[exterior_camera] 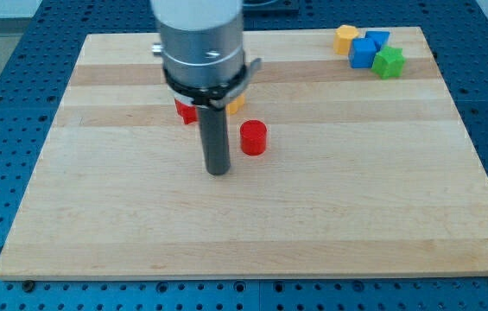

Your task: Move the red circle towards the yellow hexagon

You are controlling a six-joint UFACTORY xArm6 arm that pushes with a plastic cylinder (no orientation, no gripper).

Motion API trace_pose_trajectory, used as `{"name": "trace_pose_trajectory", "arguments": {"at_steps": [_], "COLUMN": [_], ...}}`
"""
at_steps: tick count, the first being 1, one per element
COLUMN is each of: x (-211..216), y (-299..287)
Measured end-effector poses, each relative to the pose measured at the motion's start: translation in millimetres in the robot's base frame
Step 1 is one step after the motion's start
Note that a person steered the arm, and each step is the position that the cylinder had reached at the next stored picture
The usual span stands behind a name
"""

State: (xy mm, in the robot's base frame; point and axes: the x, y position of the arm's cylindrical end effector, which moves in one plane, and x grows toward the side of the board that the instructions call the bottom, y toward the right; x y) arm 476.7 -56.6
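The red circle (253,137) is a short red cylinder near the board's middle. My tip (218,171) rests on the board just to the left of it and slightly below, a small gap apart. The yellow hexagon (345,39) sits at the view's top right, far from the red circle. Behind the rod, a second red block (185,111) and a yellow-orange block (237,104) are partly hidden by the arm's body (201,52); their shapes cannot be made out.
Next to the yellow hexagon stand two blue blocks (364,53) (378,39) and a green block (389,62), in a tight cluster. The wooden board (252,225) lies on a blue perforated table.
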Motion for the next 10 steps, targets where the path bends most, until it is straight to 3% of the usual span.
{"name": "trace_pose_trajectory", "arguments": {"at_steps": [2,4,6,8,9,10], "x": [-21,-63,-75,-125,-88,-77], "y": [72,79,157,142,147,110]}}
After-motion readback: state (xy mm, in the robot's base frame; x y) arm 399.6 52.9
